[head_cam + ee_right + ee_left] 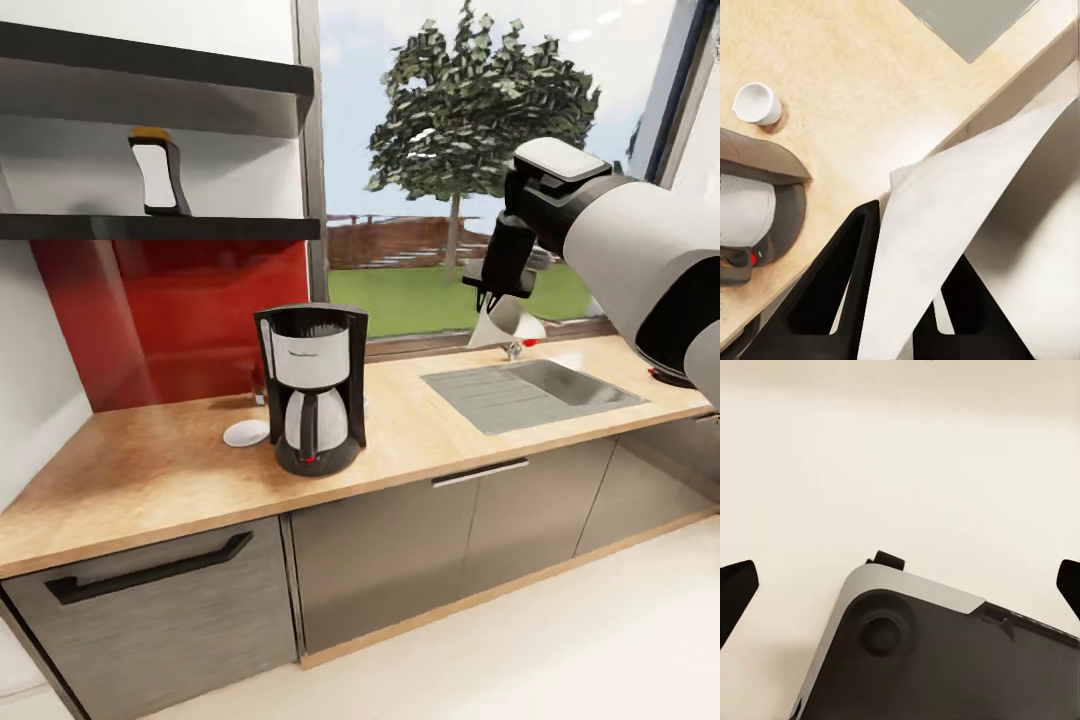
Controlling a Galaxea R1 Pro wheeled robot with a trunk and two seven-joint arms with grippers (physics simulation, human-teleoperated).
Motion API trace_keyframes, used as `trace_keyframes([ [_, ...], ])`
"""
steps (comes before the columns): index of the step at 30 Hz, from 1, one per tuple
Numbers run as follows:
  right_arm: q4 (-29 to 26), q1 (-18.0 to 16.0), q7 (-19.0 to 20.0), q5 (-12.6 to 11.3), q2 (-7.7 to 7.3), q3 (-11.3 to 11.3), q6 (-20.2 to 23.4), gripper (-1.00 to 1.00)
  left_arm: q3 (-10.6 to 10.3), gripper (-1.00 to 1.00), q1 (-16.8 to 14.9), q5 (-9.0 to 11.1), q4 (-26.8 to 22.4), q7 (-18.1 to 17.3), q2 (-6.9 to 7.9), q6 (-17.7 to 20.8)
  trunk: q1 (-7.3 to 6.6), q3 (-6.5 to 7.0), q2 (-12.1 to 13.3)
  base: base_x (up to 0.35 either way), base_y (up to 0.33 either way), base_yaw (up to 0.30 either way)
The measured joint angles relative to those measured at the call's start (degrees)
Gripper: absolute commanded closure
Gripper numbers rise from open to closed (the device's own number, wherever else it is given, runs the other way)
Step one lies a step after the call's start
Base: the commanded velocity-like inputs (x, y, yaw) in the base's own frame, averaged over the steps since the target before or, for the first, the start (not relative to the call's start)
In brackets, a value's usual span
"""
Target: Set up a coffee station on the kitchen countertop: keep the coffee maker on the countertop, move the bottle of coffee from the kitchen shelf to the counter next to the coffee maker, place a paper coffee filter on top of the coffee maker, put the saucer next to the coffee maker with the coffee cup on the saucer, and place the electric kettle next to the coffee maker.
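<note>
1. Kitchen countertop (pixel 170 465): carries the coffee maker (pixel 313 400), its carafe's contents unreadable, with the saucer (pixel 246 432) just beside it.
2. Kitchen shelf (pixel 160 227): bottle of coffee (pixel 158 177) stands on it.
3. Right gripper (pixel 497 297): clamped on the paper coffee filter (pixel 508 322), above the countertop's front edge.
4. Right wrist view adds the coffee cup (pixel 758 103) on the countertop.
5. Left gripper (pixel 900 585): fingers spread wide, holding nothing.

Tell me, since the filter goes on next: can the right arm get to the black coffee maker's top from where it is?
Probably yes: the right pincer, holding the white paper filter, hangs above the wooden countertop, with nothing between it and the coffee maker.
</note>
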Motion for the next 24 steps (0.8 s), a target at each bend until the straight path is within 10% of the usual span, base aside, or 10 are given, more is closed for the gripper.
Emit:
trace_keyframes([
  [24,0.1,-1.6,2.5,0.0,0.03,0.0,0.1,1.00,-0.1,-1.00,0.0,0.2,0.1,0.0,0.04,0.0,-0.01,0.00,0.0,-0.077,0.124,-0.015],
])
